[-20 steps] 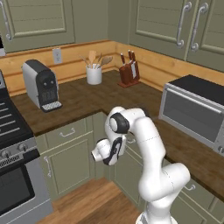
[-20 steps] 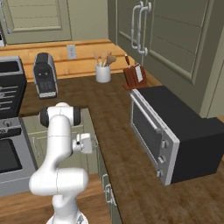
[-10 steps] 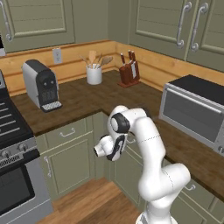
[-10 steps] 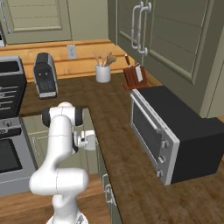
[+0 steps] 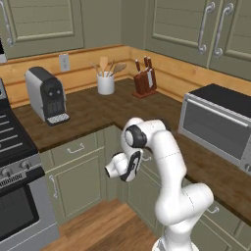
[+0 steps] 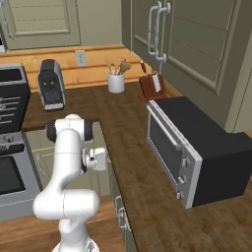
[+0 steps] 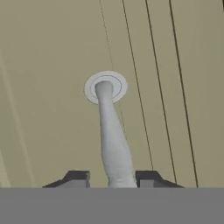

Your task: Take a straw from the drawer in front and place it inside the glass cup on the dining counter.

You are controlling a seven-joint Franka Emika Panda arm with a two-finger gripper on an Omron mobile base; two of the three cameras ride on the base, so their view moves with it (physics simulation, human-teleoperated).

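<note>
Coffee machine (image 5: 46, 94) stands at the left of the counter (image 5: 103, 110), a crock of utensils (image 5: 105, 81) and a knife block (image 5: 144, 78) toward the corner, a toaster oven (image 5: 218, 125) at the right. The arm bends down at the elbow, its hand level against the green drawer (image 7: 52, 65) front under the counter edge. The gripper (image 7: 112, 178) has its two tips close on either side of the silver handle (image 7: 111, 131), gripping it.
</note>
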